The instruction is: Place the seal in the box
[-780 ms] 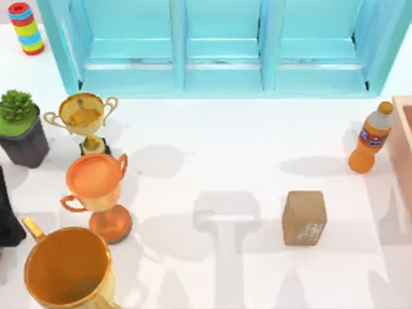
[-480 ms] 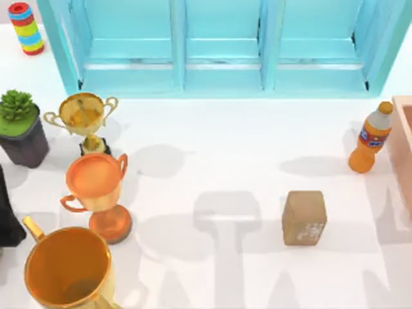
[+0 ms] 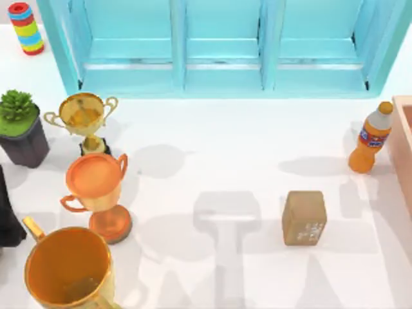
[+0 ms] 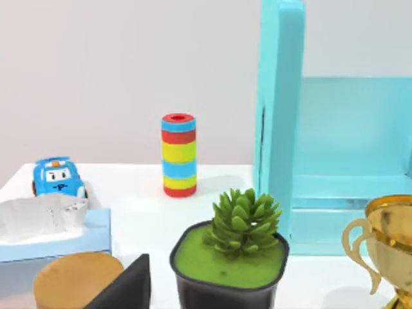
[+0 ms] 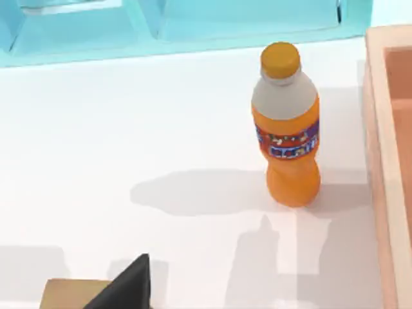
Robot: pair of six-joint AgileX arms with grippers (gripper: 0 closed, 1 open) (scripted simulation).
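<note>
The seal (image 3: 304, 217), a small tan-brown block with whitish markings, lies on the white table right of centre; one corner of the seal (image 5: 69, 293) shows in the right wrist view. The box (image 3: 403, 145) is a salmon-tan container at the table's right edge, and its wall (image 5: 381, 161) stands just beyond the orange bottle. A dark part of my right gripper (image 5: 129, 286) sits close beside the seal's corner. My left arm (image 3: 6, 219) is parked at the table's left edge, and a dark part of my left gripper (image 4: 125, 286) shows near the plant.
An orange soda bottle (image 3: 371, 137) stands between the seal and the box. A turquoise cabinet (image 3: 219, 45) spans the back. Three gold and copper trophies (image 3: 96, 187), a potted plant (image 3: 19, 125) and a striped ring stack (image 3: 26, 27) crowd the left side.
The shadows on the table around the seal have shifted. The seal, the bottle and the other objects stay put.
</note>
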